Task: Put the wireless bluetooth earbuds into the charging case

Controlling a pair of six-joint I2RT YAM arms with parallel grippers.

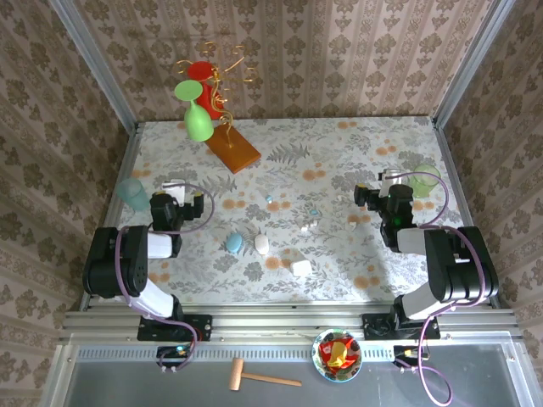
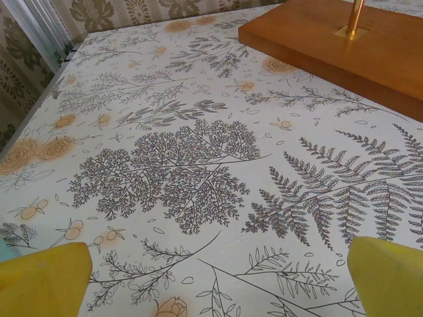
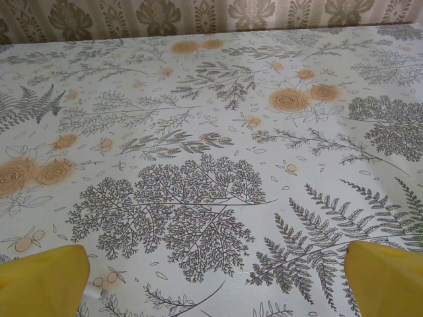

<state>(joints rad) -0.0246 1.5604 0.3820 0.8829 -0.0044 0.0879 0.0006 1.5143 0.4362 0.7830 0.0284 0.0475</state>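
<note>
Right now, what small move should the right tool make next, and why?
Probably bring the right tool over the white earbud and lower it. The tool is open and holds nothing, and that earbud lies loose, closest to it.

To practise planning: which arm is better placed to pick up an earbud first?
Right: a white earbud lies just beside the open right gripper; the left gripper sits farther from every earbud.

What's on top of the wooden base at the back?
A gold wire rack stands on the base, carrying a green glass and a red glass. The left wrist view shows its post meeting the wood. The green glass covers the base's far corner from above.
</note>
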